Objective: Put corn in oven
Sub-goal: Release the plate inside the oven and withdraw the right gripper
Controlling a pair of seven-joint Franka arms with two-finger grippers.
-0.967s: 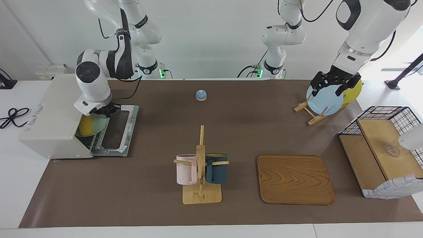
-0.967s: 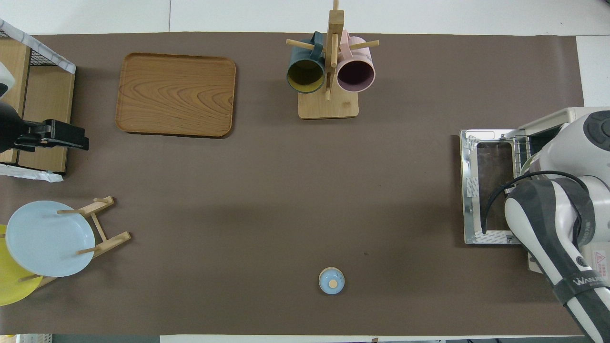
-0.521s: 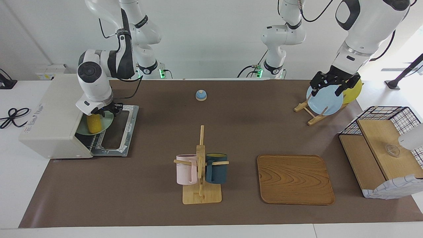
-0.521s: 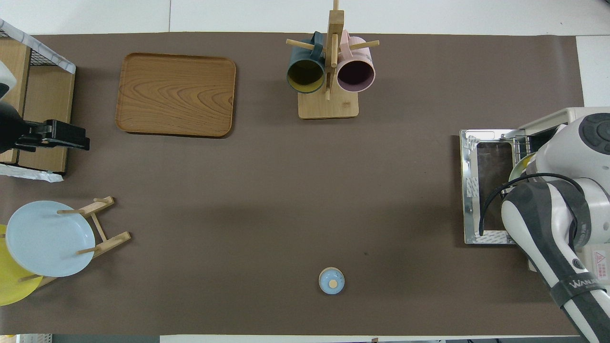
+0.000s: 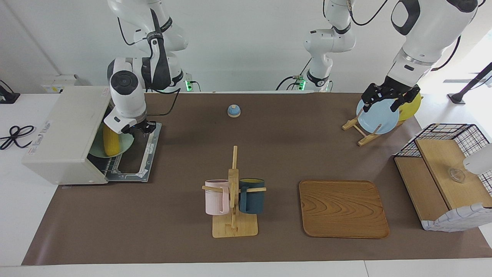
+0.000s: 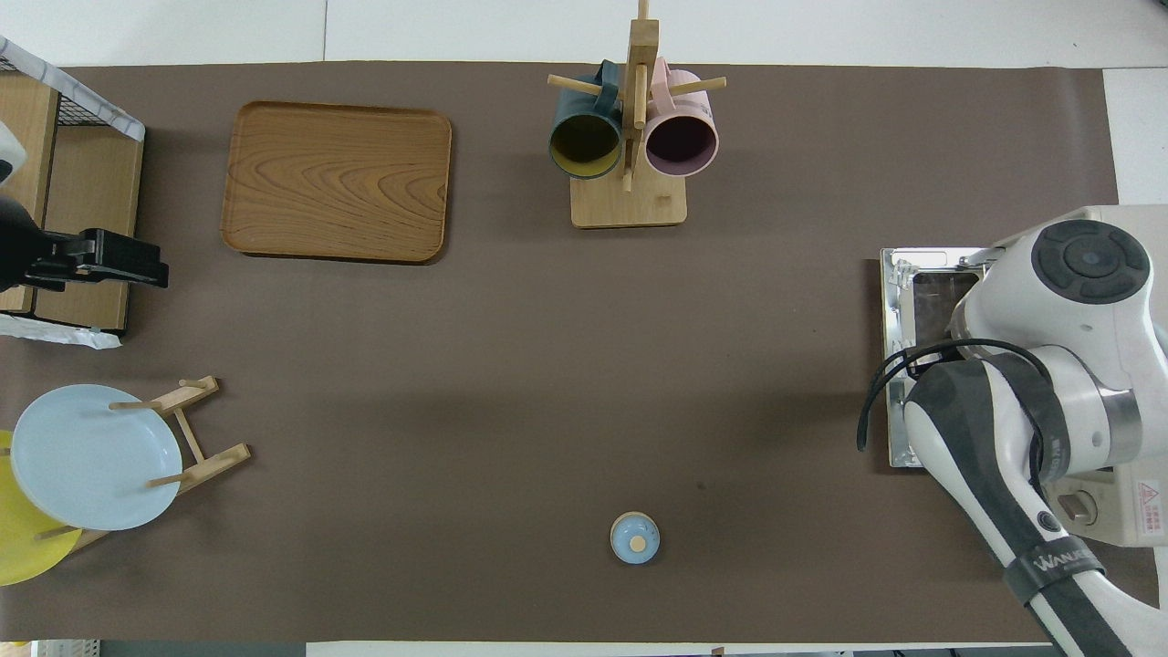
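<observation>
I see the corn (image 5: 110, 140) lying on a pale green plate (image 5: 127, 144) at the mouth of the oven (image 5: 61, 134), above its dropped door. My right end effector (image 5: 140, 129) hangs over that door; I cannot tell its finger state. The left end effector (image 5: 389, 99) waits by the edge of the wooden shelf. I judge the corn light, stiff, slick and prone to roll, so I'd grip mid-cob.

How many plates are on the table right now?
3: a pale green round plate under the corn at the oven's mouth, plus a light blue round plate and a yellow round plate on the wooden rack. More may be hidden.
</observation>
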